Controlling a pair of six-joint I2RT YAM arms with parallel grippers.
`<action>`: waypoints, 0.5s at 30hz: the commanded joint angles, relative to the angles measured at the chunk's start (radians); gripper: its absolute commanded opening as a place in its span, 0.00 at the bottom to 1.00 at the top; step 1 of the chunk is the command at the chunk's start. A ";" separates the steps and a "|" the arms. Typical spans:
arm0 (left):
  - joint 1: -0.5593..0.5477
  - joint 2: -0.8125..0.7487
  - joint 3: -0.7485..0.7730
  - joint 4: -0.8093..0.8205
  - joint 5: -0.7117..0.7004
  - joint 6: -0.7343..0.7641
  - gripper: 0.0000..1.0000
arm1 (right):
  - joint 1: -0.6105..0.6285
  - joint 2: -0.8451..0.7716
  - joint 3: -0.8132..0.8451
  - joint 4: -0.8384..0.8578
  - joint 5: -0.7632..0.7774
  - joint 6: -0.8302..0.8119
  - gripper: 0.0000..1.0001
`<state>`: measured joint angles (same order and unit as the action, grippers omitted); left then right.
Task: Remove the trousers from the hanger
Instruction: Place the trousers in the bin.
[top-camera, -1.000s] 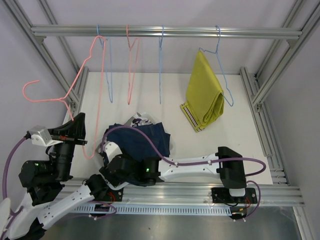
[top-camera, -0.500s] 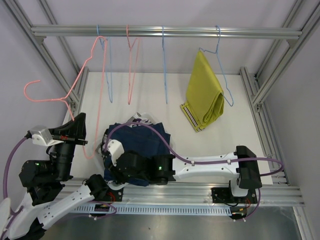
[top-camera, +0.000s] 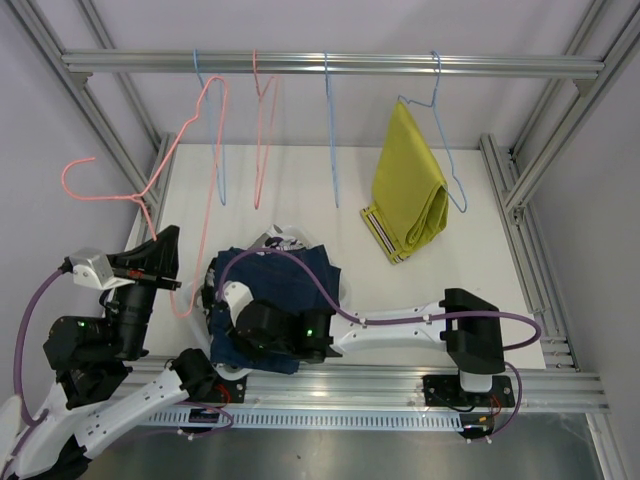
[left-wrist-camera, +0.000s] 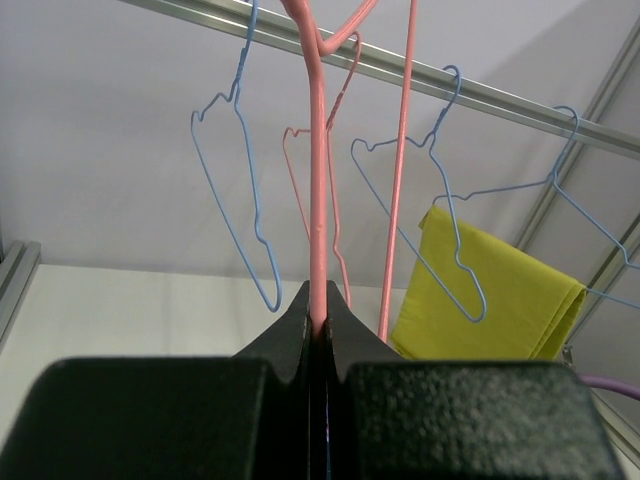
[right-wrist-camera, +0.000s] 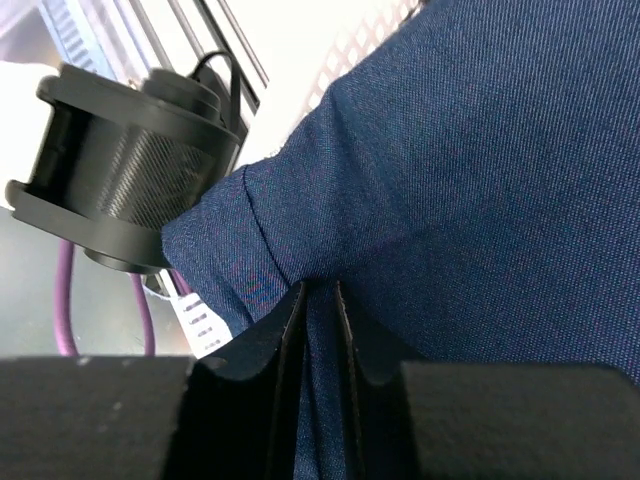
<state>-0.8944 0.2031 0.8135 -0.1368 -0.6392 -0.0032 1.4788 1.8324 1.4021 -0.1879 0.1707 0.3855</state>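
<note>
Pink hanger (left-wrist-camera: 316, 200) held, navy trousers (top-camera: 295, 280) dragged nearer

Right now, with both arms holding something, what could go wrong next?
1. The left end effector grips the thin pink wire hanger, whose upper end sits close to a blue wire hanger on the rail; swinging it may snag that one.
2. The right end effector is shut on the plain navy folded trousers; pulling back without opening could drag them off the pile.

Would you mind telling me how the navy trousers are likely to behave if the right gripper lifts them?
Probably floppy: the navy trousers crease where the right gripper pinches them. They lie loosely heaped, so they may unfold and drag.
</note>
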 joint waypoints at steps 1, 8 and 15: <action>0.005 0.022 0.004 0.013 0.030 -0.021 0.00 | 0.003 -0.018 0.000 0.036 -0.005 0.020 0.20; 0.006 0.019 0.006 0.011 0.032 -0.024 0.01 | -0.011 -0.094 0.041 -0.030 0.052 -0.039 0.22; 0.006 0.021 0.004 0.008 0.035 -0.027 0.01 | -0.090 -0.128 0.057 -0.059 0.073 -0.077 0.22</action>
<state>-0.8944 0.2031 0.8135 -0.1394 -0.6243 -0.0113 1.4326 1.7561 1.4212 -0.2348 0.2134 0.3412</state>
